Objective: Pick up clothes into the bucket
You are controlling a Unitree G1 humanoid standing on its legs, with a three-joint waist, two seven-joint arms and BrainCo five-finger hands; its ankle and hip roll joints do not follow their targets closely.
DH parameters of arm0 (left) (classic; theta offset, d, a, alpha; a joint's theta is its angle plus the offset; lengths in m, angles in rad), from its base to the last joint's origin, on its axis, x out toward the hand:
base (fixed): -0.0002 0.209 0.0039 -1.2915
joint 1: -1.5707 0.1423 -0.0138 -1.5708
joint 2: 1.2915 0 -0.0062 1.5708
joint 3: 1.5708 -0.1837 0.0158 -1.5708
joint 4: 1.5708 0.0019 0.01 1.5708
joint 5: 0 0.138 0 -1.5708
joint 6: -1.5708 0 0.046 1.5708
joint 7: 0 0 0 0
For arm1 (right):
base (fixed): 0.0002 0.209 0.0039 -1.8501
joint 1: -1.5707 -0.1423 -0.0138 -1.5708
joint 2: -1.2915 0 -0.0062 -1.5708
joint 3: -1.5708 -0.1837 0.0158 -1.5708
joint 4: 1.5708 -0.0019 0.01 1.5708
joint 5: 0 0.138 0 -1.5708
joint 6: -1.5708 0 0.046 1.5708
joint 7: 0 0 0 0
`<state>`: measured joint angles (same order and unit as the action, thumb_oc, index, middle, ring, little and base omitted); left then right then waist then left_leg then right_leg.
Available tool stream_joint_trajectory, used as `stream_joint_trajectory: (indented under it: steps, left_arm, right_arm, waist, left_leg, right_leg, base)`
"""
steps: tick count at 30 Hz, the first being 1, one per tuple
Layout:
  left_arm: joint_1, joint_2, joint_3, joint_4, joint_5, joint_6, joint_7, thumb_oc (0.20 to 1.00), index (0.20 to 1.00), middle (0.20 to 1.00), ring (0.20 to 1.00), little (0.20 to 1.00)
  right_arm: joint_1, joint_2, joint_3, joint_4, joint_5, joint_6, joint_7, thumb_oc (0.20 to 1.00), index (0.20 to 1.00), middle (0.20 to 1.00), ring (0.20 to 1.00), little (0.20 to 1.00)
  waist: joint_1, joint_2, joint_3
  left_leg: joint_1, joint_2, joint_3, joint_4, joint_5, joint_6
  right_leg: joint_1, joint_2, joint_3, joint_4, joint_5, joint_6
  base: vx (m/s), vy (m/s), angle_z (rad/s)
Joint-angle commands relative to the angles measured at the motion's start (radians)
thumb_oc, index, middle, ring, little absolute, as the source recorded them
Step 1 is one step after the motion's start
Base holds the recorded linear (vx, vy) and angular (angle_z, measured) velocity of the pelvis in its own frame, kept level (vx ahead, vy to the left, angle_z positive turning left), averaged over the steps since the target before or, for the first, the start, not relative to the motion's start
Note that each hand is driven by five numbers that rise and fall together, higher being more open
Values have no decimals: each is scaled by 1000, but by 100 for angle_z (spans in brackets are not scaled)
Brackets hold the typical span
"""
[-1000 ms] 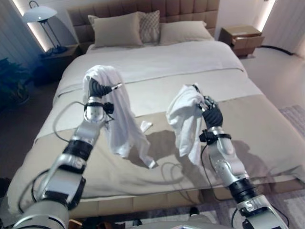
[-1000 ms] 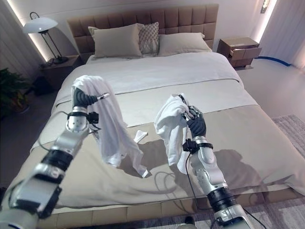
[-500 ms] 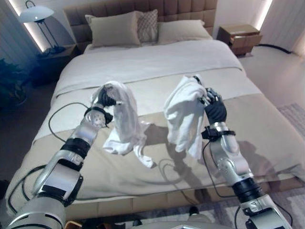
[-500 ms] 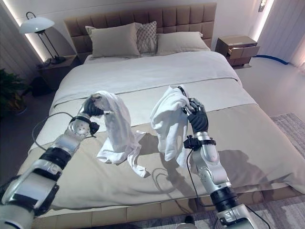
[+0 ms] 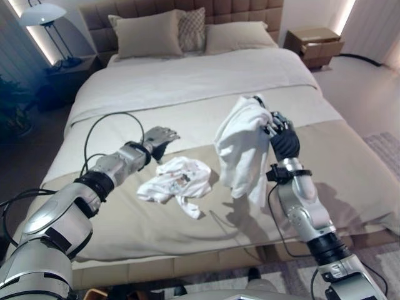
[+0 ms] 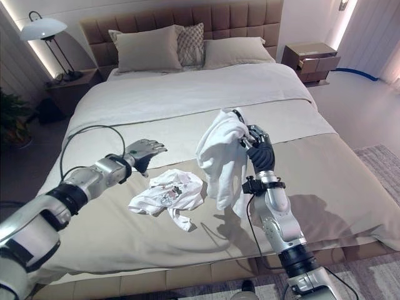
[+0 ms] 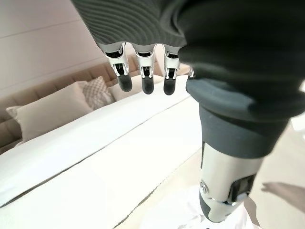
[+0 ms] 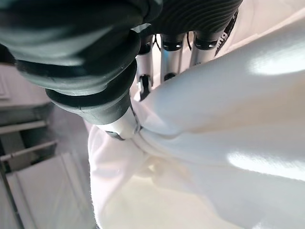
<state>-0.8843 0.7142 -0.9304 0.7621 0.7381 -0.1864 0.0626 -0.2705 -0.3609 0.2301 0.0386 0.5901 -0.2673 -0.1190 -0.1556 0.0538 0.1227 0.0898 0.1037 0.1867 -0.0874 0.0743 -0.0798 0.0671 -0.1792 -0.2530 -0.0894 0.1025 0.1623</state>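
On the wide bed with its beige cover and white sheet [image 6: 187,94], near the foot-end edge, a crumpled white T-shirt with a small print [image 6: 167,191] lies in a loose heap on the beige part of the cover. Just beside that heap, toward the headboard side, the robot's left hand [image 6: 145,150] hovers with its fingers straight and spread; it grasps nothing, and in its own wrist view the dark-tipped fingers [image 7: 144,81] hang relaxed above the bed.

To the other side of the heap, the right hand [image 6: 259,151] is raised above the bed and clenched round a second white garment of soft cloth [image 6: 222,156], which hangs from the hand in long folds, its lower end close to the cover. In the right wrist view the fingers [image 8: 169,59] press into the bunched white fabric and the thumb is folded against it.

At the head of the bed two beige pillows [image 6: 142,49] and a patterned cushion [image 6: 189,44] lean against a padded brown headboard [image 6: 187,19]. Beside the headboard stand a white-shaded lamp [image 6: 42,28] on one side and a wooden nightstand with an open drawer [image 6: 310,57] on the other.
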Motion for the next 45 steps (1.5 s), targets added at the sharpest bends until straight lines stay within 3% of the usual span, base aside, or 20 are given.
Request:
stream_joint_trajectory:
  steps: [1, 7, 11, 13, 17, 24, 31, 39, 45]
  left_arm:
    - [-181, 54, -20, 61, 68, 6, 4, 1000, 1000, 1000, 1000, 1000]
    - [-145, 46, 66, 57, -33, 13, 19, 1000, 1000, 1000, 1000, 1000]
    - [6, 30, 346, -69, -386, -16, 72, 1000, 1000, 1000, 1000, 1000]
    - [136, -27, 516, -179, -609, -51, 80, 1000, 1000, 1000, 1000, 1000]
    - [281, -185, 649, -323, -967, -85, 43, 1000, 1000, 1000, 1000, 1000]
    - [319, -365, 591, -407, -1342, -41, -104, 1000, 1000, 1000, 1000, 1000]
    - [293, -444, 523, -374, -1628, 39, -236, 1000, 1000, 1000, 1000, 1000]
    - [249, -483, 460, -306, -1758, 127, -361, 1000, 1000, 1000, 1000, 1000]
    - [239, -461, 430, -311, -1764, 142, -419, 1000, 1000, 1000, 1000, 1000]
  right_arm:
    - [-85, 10, -30, -102, -32, -89, 11, 200, 200, 200, 200, 200]
    - [-89, 9, -32, -109, -34, -84, 15, 200, 200, 200, 200, 200]
    - [-104, 5, -49, -131, -32, -76, 19, 200, 200, 200, 200, 200]
    - [-119, 5, -54, -137, -39, -65, 23, 200, 200, 200, 200, 200]
    - [-154, -2, -34, -145, -50, -25, 68, 200, 200, 200, 200, 200]
    - [-231, -24, 32, -163, -56, 16, 102, 200, 200, 200, 200, 200]
    - [-315, -4, 108, -158, 13, 16, 136, 200, 200, 200, 200, 200]
    - [-364, 4, 161, -170, 63, 15, 182, 200, 200, 200, 200, 200]
    - [-362, 0, 170, -175, 71, 21, 212, 200, 200, 200, 200, 200]
  waist:
    - [4, -57, 6]
    - [8, -61, 6]
    - [26, -74, 5]
    - [34, -79, 3]
    - [47, -96, 0]
    - [46, -107, -5]
    - [32, -113, -19]
    - [12, -113, -33]
    - [6, -110, -36]
  left_leg:
    - [29, 28, 10, 27, -41, -31]
    - [29, 27, 10, 28, -41, -30]
    - [29, 27, 4, 31, -41, -29]
    - [31, 30, 0, 33, -43, -29]
    - [31, 31, -3, 35, -45, -28]
    - [33, 32, -8, 36, -49, -24]
    - [44, 32, -1, 30, -51, -22]
    - [51, 31, 5, 26, -52, -23]
    - [55, 28, 7, 24, -54, -22]
  right_leg:
    - [26, -97, -43, 30, 29, 98]
    - [31, -97, -42, 29, 28, 96]
    - [37, -96, -47, 29, 26, 91]
    - [42, -95, -49, 27, 25, 86]
    - [47, -95, -52, 24, 22, 78]
    - [52, -92, -52, 22, 24, 72]
    - [50, -91, -40, 21, 25, 73]
    - [47, -91, -28, 21, 27, 74]
    - [46, -93, -21, 22, 29, 76]
  base:
    - [0, 0, 0]
    - [0, 0, 0]
    - [0, 0, 0]
    - [0, 0, 0]
    - [1, 0, 2]
    - [0, -1, 1]
    - [0, 0, 0]
    - [-3, 1, -1]
    - [-4, 5, -3]
